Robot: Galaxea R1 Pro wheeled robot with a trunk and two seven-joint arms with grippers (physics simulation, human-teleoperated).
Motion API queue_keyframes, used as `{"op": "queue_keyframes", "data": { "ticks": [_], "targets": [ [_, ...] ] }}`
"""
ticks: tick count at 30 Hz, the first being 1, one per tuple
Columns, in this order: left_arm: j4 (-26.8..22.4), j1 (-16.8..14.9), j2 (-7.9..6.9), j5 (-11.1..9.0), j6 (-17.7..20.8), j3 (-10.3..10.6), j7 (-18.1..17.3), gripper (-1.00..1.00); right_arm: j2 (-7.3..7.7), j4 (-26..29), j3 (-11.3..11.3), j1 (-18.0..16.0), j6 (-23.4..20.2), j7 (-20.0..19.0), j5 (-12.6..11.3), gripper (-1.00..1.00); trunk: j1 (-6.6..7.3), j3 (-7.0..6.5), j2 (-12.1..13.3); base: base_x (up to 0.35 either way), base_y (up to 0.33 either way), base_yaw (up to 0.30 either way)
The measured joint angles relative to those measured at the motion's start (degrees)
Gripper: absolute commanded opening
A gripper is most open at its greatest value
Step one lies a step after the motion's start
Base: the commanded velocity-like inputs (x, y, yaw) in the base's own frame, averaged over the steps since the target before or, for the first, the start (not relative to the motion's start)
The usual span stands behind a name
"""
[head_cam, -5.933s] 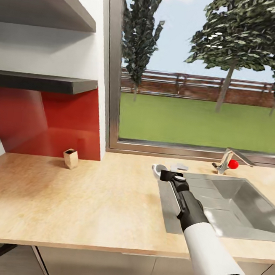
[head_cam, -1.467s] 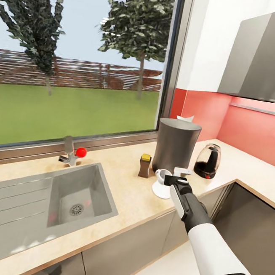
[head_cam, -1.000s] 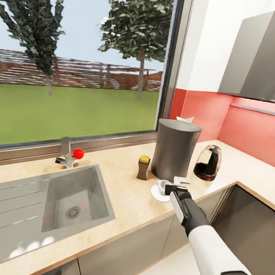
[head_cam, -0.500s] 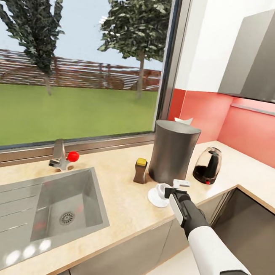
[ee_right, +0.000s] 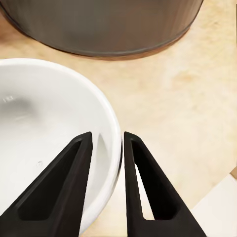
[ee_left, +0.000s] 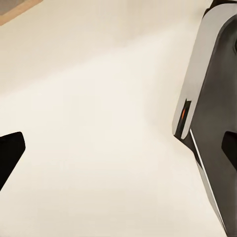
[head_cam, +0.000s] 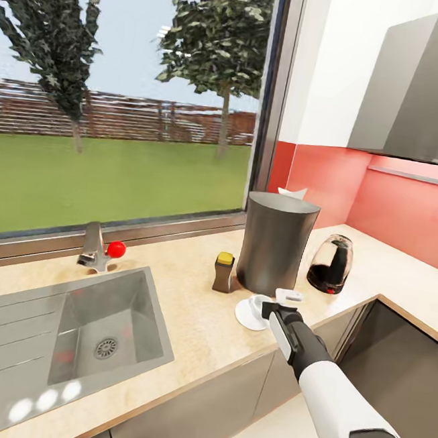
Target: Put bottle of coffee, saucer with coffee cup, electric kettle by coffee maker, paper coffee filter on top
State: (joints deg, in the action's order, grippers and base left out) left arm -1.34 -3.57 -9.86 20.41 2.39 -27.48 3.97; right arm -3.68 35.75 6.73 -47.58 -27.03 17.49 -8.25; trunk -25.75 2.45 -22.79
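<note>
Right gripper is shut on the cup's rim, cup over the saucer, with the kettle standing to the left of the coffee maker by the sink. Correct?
Not quite. In the head view the kettle stands right of the coffee maker, away from the sink; the bottle is on its left. The right gripper does pinch the cup rim over the saucer.

right arm [head_cam: 323, 385]: white glossy shell, lower right of frame | forearm: dark grey, white panel | right gripper [ee_right: 106, 143]: two black tapered fingers | robot body part [ee_left: 207, 108]: grey-white casing, small orange mark
</note>
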Motion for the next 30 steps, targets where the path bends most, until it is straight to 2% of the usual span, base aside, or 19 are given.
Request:
{"op": "queue_keyframes", "data": {
  "ticks": [2,6,30],
  "targets": [
    [0.0,0.0,0.0,0.0,0.0,0.0,0.0,1.0,-0.01,-0.3,0.0,0.0,3.2,-0.1,0.0,-1.0,0.01,0.0,0.0,0.157,0.0,0.0],
    [0.0,0.0,0.0,0.0,0.0,0.0,0.0,1.0,-0.05,-2.7,-0.1,0.0,5.7,-0.1,-0.1,-1.0,0.0,0.01,0.0,0.128,0.0,0.0],
    [0.0,0.0,0.0,0.0,0.0,0.0,0.0,1.0,-0.07,-5.1,-0.1,0.0,5.9,-0.1,-0.1,-1.0,0.0,0.0,0.0,0.029,0.0,0.0]
  ]
}}
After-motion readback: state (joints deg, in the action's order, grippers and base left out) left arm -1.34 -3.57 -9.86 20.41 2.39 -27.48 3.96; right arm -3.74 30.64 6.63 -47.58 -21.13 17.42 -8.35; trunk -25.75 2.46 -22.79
